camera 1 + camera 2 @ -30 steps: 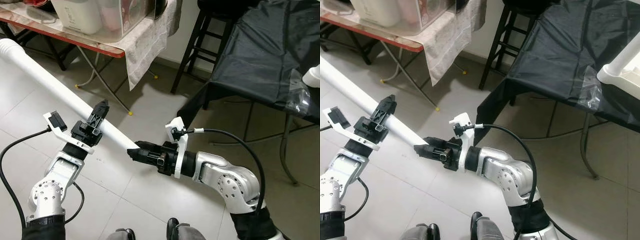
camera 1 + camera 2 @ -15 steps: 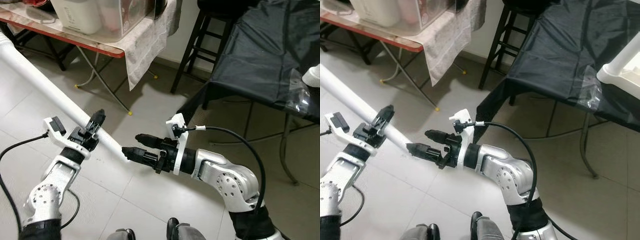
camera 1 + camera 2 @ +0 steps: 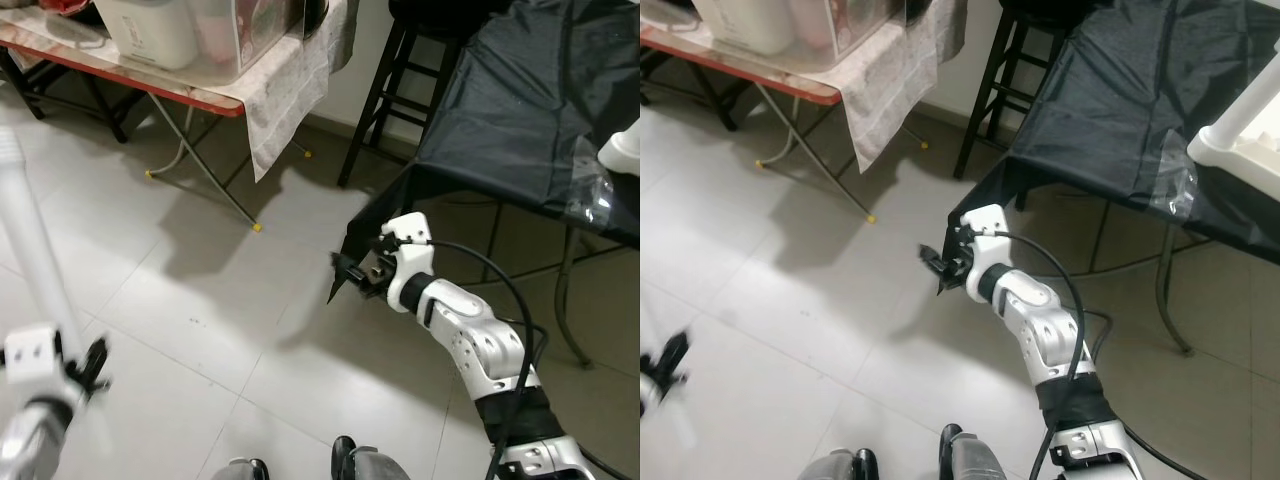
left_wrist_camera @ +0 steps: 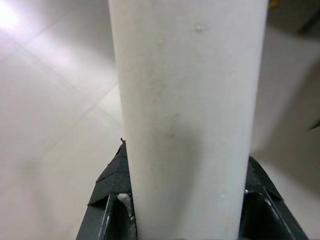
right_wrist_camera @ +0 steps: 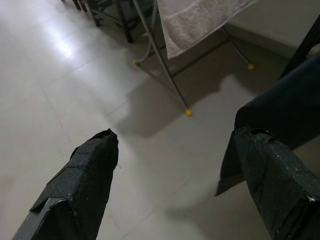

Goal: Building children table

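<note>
Left gripper clamped on a thick white tube; in the wrist view the tube fills the space between the two black fingers and runs straight away from the camera over pale floor tiles. From the head camera the same white tube stands steep at the far left edge, blurred, with the left gripper low in the corner at its lower end. Right gripper held out mid-scene above the tiled floor, well apart from the tube, fingers spread wide and holding nothing; the right wrist view shows the two fingertips far apart with bare floor between them. Behind it, a table draped in black sheeting, a dark wooden stool beside that, and at upper left a folding table with a pale cloth hanging off its edge and white containers on top. A white plastic piece sits on the black sheeting at the right edge, partly cut off. A person's feet at the bottom edge.
</note>
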`<state>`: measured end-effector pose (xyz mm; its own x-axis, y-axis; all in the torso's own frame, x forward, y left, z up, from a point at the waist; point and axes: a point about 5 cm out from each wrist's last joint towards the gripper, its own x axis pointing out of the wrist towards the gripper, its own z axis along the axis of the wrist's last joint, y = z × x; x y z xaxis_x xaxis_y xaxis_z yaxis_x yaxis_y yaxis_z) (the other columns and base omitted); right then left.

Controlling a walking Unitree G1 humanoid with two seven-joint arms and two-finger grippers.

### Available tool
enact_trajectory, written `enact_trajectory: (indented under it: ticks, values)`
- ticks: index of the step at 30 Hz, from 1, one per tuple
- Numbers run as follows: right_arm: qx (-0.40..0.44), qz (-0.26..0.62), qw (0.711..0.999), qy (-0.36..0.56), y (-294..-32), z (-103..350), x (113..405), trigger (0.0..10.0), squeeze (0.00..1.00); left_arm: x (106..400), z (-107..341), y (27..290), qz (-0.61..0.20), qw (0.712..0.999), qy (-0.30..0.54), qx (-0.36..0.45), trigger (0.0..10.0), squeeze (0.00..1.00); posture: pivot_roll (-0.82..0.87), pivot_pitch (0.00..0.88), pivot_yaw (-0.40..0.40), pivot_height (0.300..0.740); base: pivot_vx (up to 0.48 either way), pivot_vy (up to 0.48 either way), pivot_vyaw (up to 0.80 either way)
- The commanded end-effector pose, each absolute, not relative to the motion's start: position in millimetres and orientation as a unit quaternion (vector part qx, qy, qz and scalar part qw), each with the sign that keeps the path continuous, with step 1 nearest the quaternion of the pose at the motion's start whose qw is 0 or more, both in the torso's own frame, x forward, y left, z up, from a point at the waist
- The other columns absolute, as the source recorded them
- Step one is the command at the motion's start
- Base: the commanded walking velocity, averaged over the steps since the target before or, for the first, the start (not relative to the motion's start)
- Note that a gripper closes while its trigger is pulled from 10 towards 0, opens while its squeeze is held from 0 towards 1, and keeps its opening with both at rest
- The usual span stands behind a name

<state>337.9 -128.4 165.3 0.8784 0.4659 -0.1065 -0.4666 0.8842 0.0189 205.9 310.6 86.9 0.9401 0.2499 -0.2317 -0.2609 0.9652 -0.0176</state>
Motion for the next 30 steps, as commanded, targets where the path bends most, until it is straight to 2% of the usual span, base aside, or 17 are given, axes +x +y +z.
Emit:
enact_trajectory:
  ticks: [1, 4, 9, 11, 17, 23, 30]
  values:
    - [-0.014, 0.233, 0.97, 0.063, -127.6, 153.6, 335.4, 10.0, 0.0, 197.9, 85.8, 307.4, 0.145, 0.984, 0.106, 0.003, 10.0, 0.0, 0.01, 0.195, -0.032, 0.734, 0.0, 0.0, 0.0]
    - [-0.012, 0.225, 0.972, 0.067, -128.1, 144.7, 335.9, 10.0, 0.0, 185.9, 79.8, 298.1, 0.16, 0.981, 0.111, 0.008, 10.0, 0.0, 0.01, 0.176, -0.038, 0.734, 0.0, 0.0, 0.0]
    - [-0.016, 0.224, 0.973, 0.061, -126.3, 142.4, 337.4, 10.0, 0.0, 184.5, 79.3, 293.9, 0.166, 0.98, 0.106, 0.02, 10.0, 0.0, 0.01, 0.167, -0.037, 0.734, 0.0, 0.0, 0.0]
    - [-0.012, 0.22, 0.974, 0.054, -123.9, 139.7, 338.0, 10.0, 0.0, 184.3, 84.0, 285.3, 0.167, 0.981, 0.088, 0.036, 10.0, 0.0, 0.01, 0.13, -0.038, 0.734, 0.0, 0.0, 0.0]
    - [0.0, 0.215, 0.976, 0.044, -116.6, 136.8, 338.7, 10.0, 0.0, 191.9, 99.2, 261.0, 0.146, 0.986, 0.055, 0.058, 10.0, 0.0, 0.02, 0.095, -0.031, 0.734, 0.0, 0.0, 0.0]
    - [0.004, 0.217, 0.975, 0.043, -109.9, 133.3, 338.7, 10.0, 0.0, 201.2, 101.5, 249.4, 0.138, 0.989, 0.042, 0.044, 10.0, 0.0, 0.01, 0.066, -0.032, 0.734, 0.0, 0.0, 0.0]
    - [-0.009, 0.224, 0.974, 0.044, -103.9, 130.3, 338.9, 10.0, 0.0, 208.4, 99.8, 237.9, 0.135, 0.989, 0.038, 0.041, 10.0, 0.0, -0.02, 0.037, -0.025, 0.734, 0.0, 0.0, -0.8]
